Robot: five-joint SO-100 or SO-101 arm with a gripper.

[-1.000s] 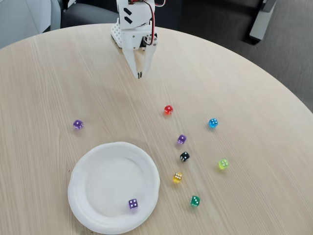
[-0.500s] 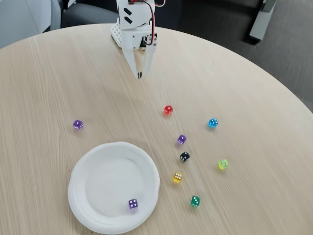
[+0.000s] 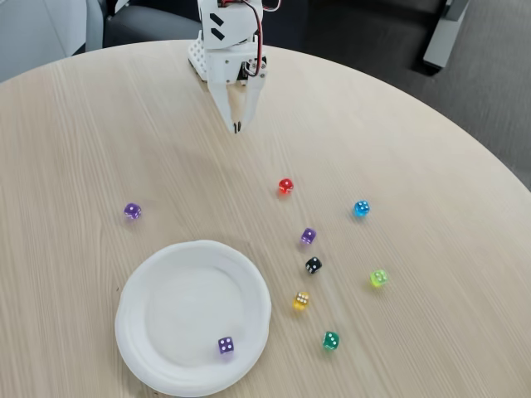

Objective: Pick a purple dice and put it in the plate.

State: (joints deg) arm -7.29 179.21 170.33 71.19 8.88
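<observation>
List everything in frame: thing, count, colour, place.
Table: 1, light wood, round.
Plate: 1, white, front left.
Purple dice: 3; one in the plate, one left of the plate's top, one mid-table.
Red die: 1, centre.
Blue die: 1, right.
Black die: 1, below the mid-table purple one.
Yellow die: 1, right of the plate.
Lime die: 1, right.
Green die: 1, front.
Gripper: 1, white, top centre, shut, pointing down.
</observation>
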